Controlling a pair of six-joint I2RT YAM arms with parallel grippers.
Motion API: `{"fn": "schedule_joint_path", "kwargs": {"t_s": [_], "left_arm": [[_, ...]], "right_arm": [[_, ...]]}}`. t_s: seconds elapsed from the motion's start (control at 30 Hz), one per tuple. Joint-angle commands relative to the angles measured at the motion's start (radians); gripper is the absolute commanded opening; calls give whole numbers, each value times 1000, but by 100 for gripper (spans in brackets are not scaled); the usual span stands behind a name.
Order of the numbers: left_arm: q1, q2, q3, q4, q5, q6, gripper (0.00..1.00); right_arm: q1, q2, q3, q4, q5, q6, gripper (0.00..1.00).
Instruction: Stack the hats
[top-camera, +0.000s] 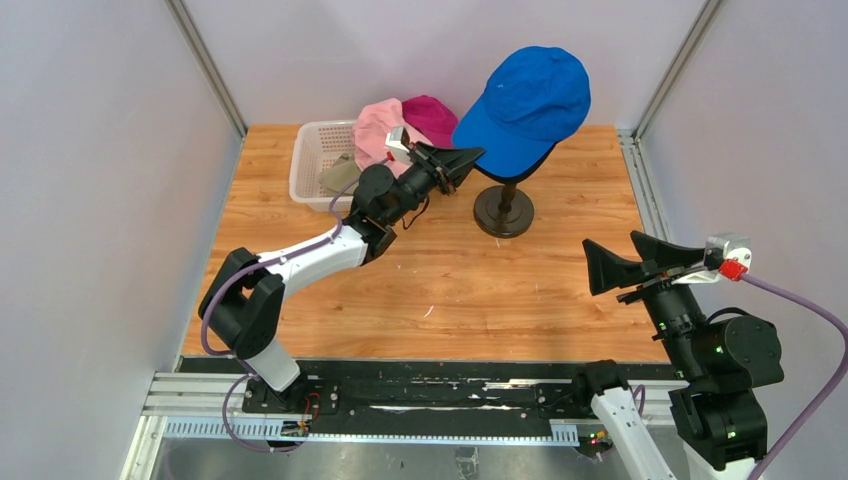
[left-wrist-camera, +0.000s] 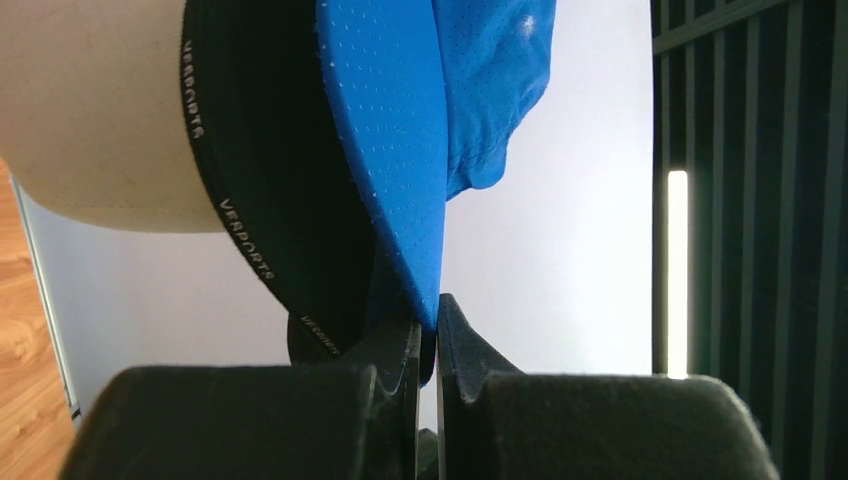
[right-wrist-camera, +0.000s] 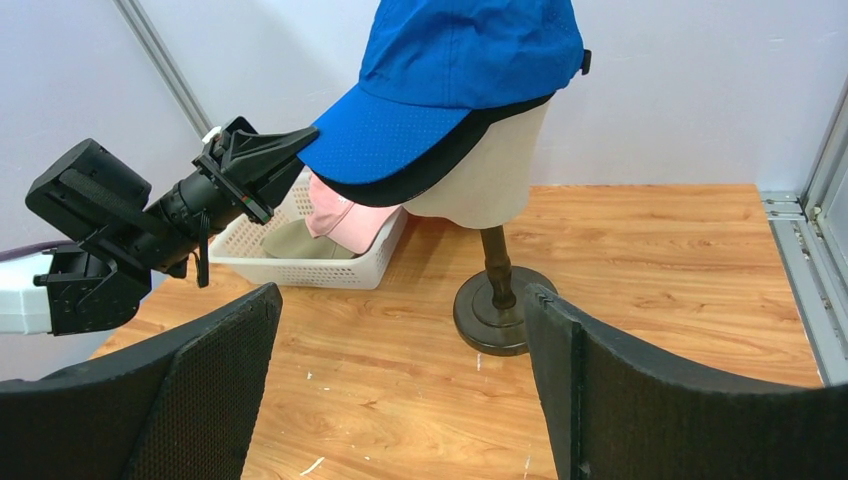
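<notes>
A royal blue hat (top-camera: 530, 100) sits on a mannequin head (right-wrist-camera: 490, 170), on top of a black hat (right-wrist-camera: 440, 165) whose brim shows just beneath the blue one. My left gripper (top-camera: 470, 155) reaches up to the brim tip and is shut on the blue hat's brim edge (left-wrist-camera: 425, 290). A light pink hat (top-camera: 375, 125) and a magenta hat (top-camera: 432, 115) lie heaped at the back, over a white basket (top-camera: 310, 165). A khaki hat (top-camera: 340, 172) lies inside that basket. My right gripper (top-camera: 612, 258) hangs open over the right side of the table, holding nothing.
The mannequin's dark round stand (top-camera: 503, 212) rests on the wooden table at centre back. Grey walls with metal corner posts close in the left, back and right sides. The basket (right-wrist-camera: 330, 270) stands left of the stand.
</notes>
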Motion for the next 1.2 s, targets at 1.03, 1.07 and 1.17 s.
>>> {"fn": "schedule_joint_path", "kwargs": {"t_s": [1.03,1.07,1.17], "left_arm": [[20,-43,-18,-145,-18,37,17],[20,-51,-19,-149,-20,42,18],[20,-69,-24,-160,-26,52,19]], "right_arm": [[-8,-3,-1,11,11,-14,90],[-9,-4,-1,10,12,-12,90],[-8,-8,0,9,7,-9,90]]}}
